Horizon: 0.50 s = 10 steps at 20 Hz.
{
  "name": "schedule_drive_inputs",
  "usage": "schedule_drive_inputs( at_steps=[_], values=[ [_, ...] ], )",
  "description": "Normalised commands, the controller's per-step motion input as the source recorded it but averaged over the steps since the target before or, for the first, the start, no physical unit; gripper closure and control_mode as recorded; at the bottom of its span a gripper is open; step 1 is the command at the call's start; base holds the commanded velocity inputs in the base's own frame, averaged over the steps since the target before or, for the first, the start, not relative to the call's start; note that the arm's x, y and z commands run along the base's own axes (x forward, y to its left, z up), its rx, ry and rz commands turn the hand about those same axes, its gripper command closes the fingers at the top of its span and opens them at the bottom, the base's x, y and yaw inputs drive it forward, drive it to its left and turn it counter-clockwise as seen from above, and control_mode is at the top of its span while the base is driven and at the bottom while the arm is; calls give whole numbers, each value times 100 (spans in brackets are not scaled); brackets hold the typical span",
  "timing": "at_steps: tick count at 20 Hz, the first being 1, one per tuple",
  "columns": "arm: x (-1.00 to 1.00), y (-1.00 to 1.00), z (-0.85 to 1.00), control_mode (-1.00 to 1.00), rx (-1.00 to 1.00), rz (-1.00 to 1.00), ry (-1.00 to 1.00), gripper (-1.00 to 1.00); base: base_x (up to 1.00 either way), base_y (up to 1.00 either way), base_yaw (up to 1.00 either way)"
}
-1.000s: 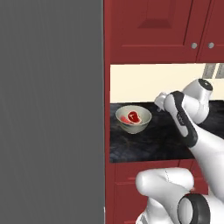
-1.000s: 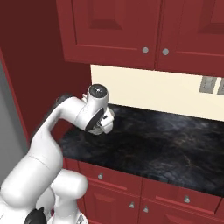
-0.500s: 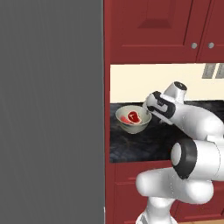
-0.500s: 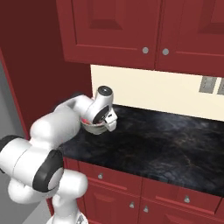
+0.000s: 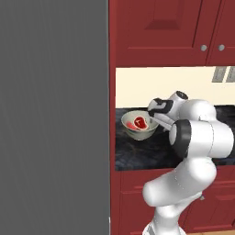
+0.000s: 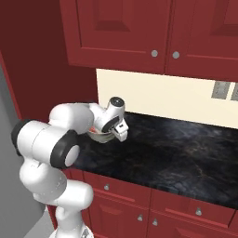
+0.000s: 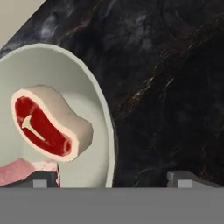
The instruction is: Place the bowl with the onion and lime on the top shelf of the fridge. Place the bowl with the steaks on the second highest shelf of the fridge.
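Dark marble counter (image 7: pixel 175 65) carries a pale bowl (image 7: pixel 94 92) of steaks (image 7: pixel 43 124), whose rim passes between the wide-open fingers (image 7: pixel 43 178) of the gripper (image 7: pixel 113 179), one inside, one outside.

In the hand view we lose the left side of the bowl (image 7: pixel 103 113) past the frame edge, and a second steak (image 7: pixel 24 171) is cut off low down. From the right base view the arm hides most of the bowl (image 6: pixel 98 135), so we cannot make out its contents. The fridge (image 5: pixel 53 114) runs off the left base view's top, left and bottom.
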Motion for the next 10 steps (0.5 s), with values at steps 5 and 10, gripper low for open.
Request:
schedule_drive_inputs(
  at_steps=[5, 10],
  values=[
    [16, -6, -41, -100, 0, 0, 0, -100, 0, 0, 0],
    [21, 0, -30, -100, 0, 0, 0, 100, 0, 0, 0]
  ],
)
